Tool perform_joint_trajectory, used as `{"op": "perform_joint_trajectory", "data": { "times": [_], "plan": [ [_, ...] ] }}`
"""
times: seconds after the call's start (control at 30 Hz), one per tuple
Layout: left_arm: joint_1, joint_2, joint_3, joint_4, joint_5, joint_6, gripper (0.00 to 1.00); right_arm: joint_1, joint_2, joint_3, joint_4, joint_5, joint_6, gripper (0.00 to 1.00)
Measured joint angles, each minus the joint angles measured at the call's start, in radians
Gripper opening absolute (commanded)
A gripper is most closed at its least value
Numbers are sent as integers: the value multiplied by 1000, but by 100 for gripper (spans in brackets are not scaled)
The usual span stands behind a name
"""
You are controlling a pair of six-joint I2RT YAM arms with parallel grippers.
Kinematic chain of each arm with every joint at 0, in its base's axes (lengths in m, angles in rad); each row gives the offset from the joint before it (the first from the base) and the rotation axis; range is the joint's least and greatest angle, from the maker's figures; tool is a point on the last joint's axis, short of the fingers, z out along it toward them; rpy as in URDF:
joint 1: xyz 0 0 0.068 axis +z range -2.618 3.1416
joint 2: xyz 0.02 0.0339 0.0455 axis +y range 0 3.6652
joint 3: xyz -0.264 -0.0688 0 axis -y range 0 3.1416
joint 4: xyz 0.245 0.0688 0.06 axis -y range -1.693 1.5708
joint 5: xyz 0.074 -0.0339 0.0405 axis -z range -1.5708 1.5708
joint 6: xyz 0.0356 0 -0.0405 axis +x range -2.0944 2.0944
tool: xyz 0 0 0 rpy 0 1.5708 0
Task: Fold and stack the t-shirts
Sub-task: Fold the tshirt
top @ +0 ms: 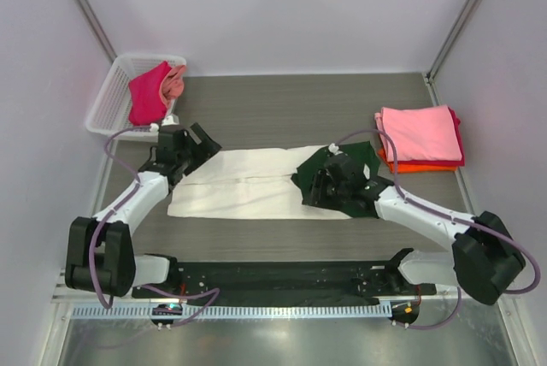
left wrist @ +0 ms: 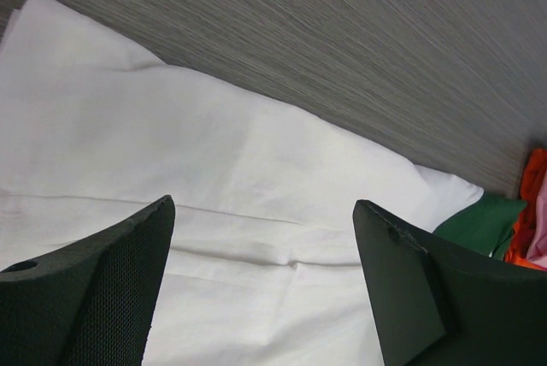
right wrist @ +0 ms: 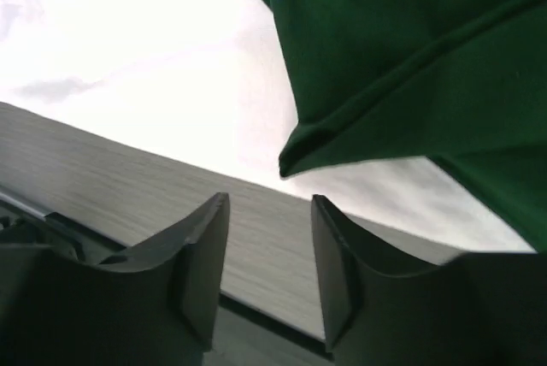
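The cream t-shirt (top: 244, 182) lies folded into a long strip across the middle of the table, with its dark green sleeves (top: 346, 165) bunched at the right end. My left gripper (top: 203, 145) is open and empty over the strip's left end; the left wrist view shows its jaws (left wrist: 261, 280) spread wide above the cream cloth (left wrist: 214, 161). My right gripper (top: 314, 188) is open and empty at the green sleeve's near edge. In the right wrist view its fingers (right wrist: 269, 246) sit over bare table, just below the sleeve's corner (right wrist: 393, 67).
A stack of folded shirts, pink (top: 419, 133) on top with red and orange (top: 419, 166) beneath, sits at the right. A white mesh basket (top: 107, 105) at the back left holds a magenta shirt (top: 147, 99) and a salmon one (top: 176, 82). Walls enclose the table.
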Motion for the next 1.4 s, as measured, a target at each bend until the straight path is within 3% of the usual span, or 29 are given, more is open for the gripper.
{"op": "perform_joint_trajectory", "data": {
  "times": [0.13,0.3,0.5,0.67,0.8,0.97,1.2,1.4],
  "plan": [
    [-65,0,2,0,2,-1,87,7,-131,-19,-47,19,29,64],
    [-222,0,16,-2,0,-30,87,-23,-270,36,-150,208,-13,64],
    [-479,61,101,-5,-14,-66,87,-217,-110,137,-173,254,-138,63],
    [-627,229,257,-6,-18,-51,86,-364,73,175,-145,142,-225,63],
    [-672,383,387,-15,8,-3,84,-436,149,167,-84,-11,-241,62],
    [-679,522,476,-35,78,52,81,-472,132,72,-12,-171,-240,59],
    [-685,586,491,-57,174,113,75,-480,-140,-168,-20,-351,-222,51],
    [-710,586,513,-56,230,175,74,-481,-414,-247,-93,-380,-164,52]
  ]
}}
